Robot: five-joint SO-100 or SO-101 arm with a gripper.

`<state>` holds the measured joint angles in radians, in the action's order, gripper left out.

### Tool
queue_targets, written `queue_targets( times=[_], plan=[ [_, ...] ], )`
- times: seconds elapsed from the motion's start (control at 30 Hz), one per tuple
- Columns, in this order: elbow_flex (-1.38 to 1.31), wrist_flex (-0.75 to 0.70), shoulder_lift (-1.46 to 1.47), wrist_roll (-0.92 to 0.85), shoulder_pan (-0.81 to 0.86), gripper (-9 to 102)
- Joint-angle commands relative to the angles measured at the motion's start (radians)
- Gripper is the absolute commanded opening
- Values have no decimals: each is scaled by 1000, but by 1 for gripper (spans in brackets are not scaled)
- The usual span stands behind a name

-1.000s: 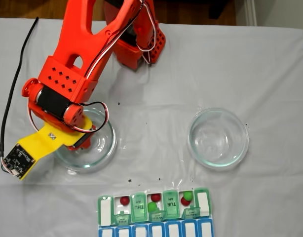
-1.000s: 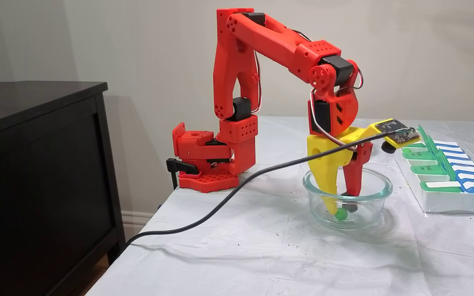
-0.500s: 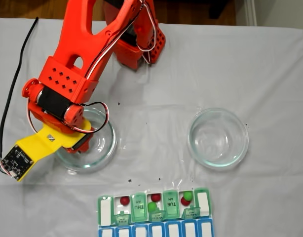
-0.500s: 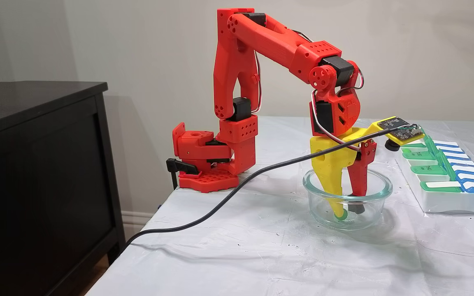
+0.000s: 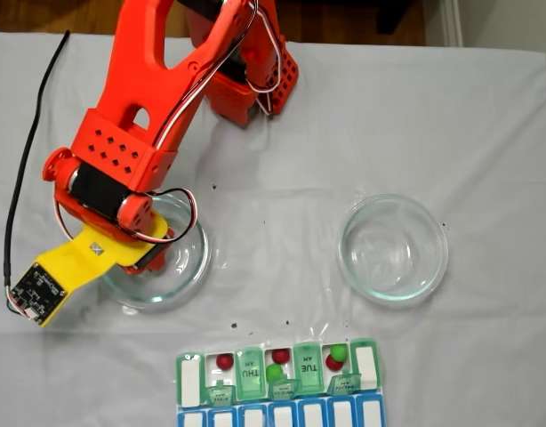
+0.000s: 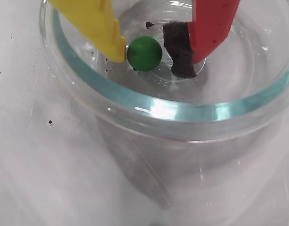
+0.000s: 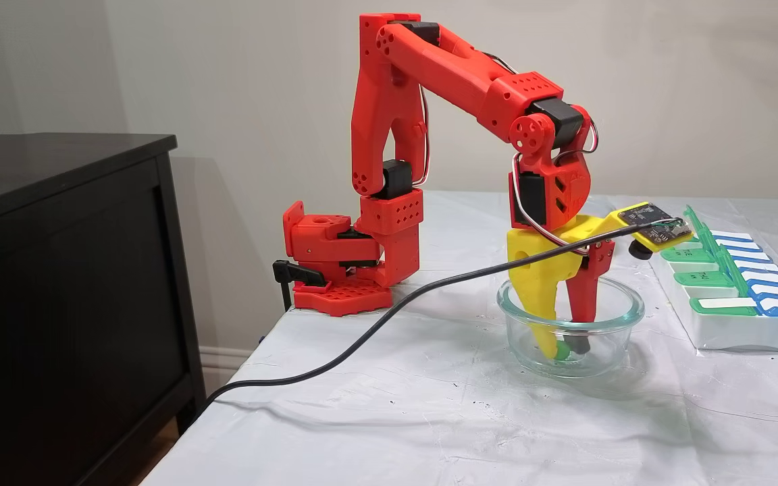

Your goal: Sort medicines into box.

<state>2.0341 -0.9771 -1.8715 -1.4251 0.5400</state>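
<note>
- The tool [image 6: 154,52] reaches into the left glass dish [image 6: 154,110], a green ball [image 6: 144,53] between its open fingers.
- Five balls sit in the box [image 5: 277,368].

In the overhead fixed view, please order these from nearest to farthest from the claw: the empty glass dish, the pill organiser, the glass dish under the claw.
1. Glass dish under the claw, on the left; the claw reaches into it.
2. Pill organiser, at the bottom centre.
3. Empty glass dish, on the right.
</note>
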Motion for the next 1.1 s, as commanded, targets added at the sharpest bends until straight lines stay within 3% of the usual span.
queue_targets(
  times=[0.0,0.4,0.57,0.9,1.07],
  plan=[
    [-48,-6,-12,5,-9,17],
    [-28,12,-17,11,-12,16],
    [-12,34,-29,23,-14,6],
    [2,48,-52,43,-15,0],
    [-38,-18,-106,58,-15,0]
  ],
)
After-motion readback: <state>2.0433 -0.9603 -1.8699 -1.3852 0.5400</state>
